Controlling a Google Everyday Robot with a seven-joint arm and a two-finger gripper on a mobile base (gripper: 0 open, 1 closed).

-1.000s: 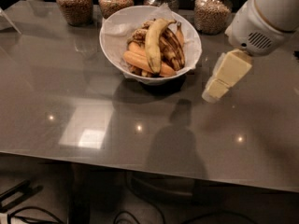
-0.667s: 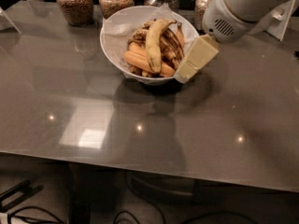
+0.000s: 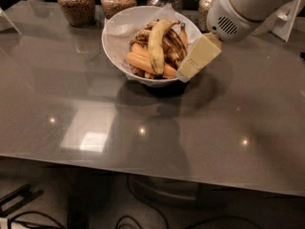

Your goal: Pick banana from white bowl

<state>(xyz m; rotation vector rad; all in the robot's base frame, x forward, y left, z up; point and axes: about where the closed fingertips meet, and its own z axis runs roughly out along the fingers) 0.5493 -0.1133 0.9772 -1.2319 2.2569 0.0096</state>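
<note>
- The bowl stands on the grey surface, near the middle of its far edge, with white paper crumpled inside it.
- The banana lies on top of the pile in the bowl. It is long, curved and yellow, with its dark stem toward the far edge and its tip toward the near edge.
- Under its near end lie smaller orange bananas, pointing toward the left edge. Brown bananas lie just beside it on the right.
- The end effector is cream-coloured and tilted. It slants down from the far right corner, with its tip at the bowl's right rim, just beside the fruit.
- I cannot tell whether the end effector is released or clenched. It is near the banana but not on it, and I cannot tell whether it touches the rim.
- The white arm bulks behind it, over the far right of the surface.
- Four jars line the far edge behind the bowl, and at least two hold brown grains.
</note>
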